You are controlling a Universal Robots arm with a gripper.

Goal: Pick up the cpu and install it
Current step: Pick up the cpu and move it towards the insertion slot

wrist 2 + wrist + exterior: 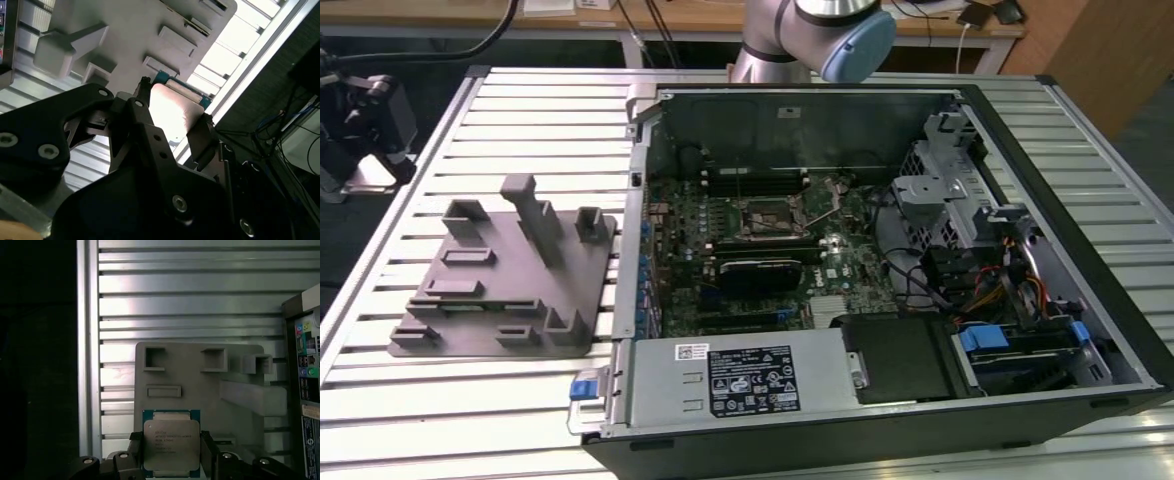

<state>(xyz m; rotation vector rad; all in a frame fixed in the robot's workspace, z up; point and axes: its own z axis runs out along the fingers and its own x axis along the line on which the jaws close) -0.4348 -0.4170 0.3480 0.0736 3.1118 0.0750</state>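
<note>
My gripper (171, 458) is shut on the cpu (171, 442), a flat square chip with a silver-grey metal top and a blue-green rim. A black finger (134, 456) presses on each of two opposite edges. In the second wrist view the cpu (172, 110) shows as a pale plate between the same black fingers (142, 102) of the gripper (172, 122). The chip hangs well above the grey plastic fixture block (200, 382). In the exterior view the black socket frame (767, 222) on the motherboard stands open, with its metal lever (834, 205) raised.
The open computer case (881, 100) lies on a slatted aluminium table (494, 420), with the grey fixture block (507, 285) at the exterior view's left of it. Inside are a power supply (747, 380), drive cages and cables (987, 270). The arm's base (787, 40) stands behind the case.
</note>
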